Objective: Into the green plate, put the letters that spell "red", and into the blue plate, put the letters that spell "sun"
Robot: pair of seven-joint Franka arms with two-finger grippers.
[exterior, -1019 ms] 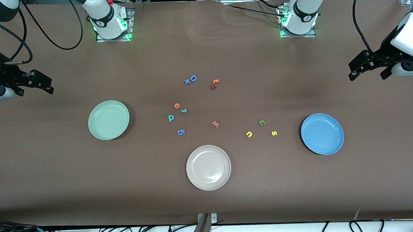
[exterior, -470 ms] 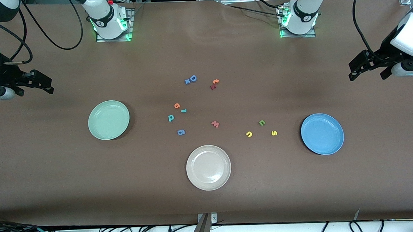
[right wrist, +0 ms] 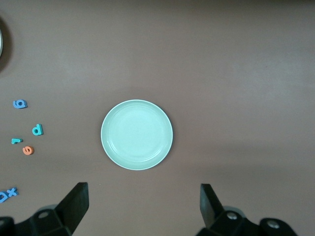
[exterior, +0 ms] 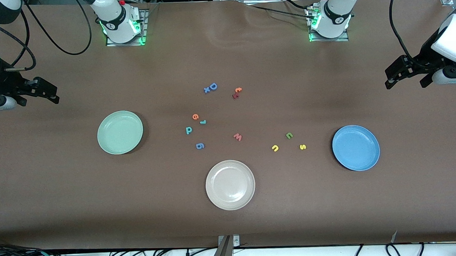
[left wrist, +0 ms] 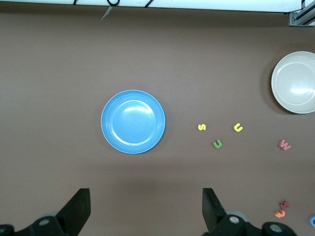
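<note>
No displacement observed across the interval. Left tool (exterior: pixel 406 79) and right tool (exterior: pixel 43 93) hold the same poses over the counter (exterior: pixel 225 59) ends, fingers spread wide as before. Letters and plates unmoved.

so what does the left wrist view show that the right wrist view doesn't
Only the left wrist view shows the round bright blue plate, the yellow foam "s", the yellow "u", the green "u" and the pinkish-red "w". Only the right wrist view shows the round pale green plate and teal "d". Both show brown tabletop.
</note>
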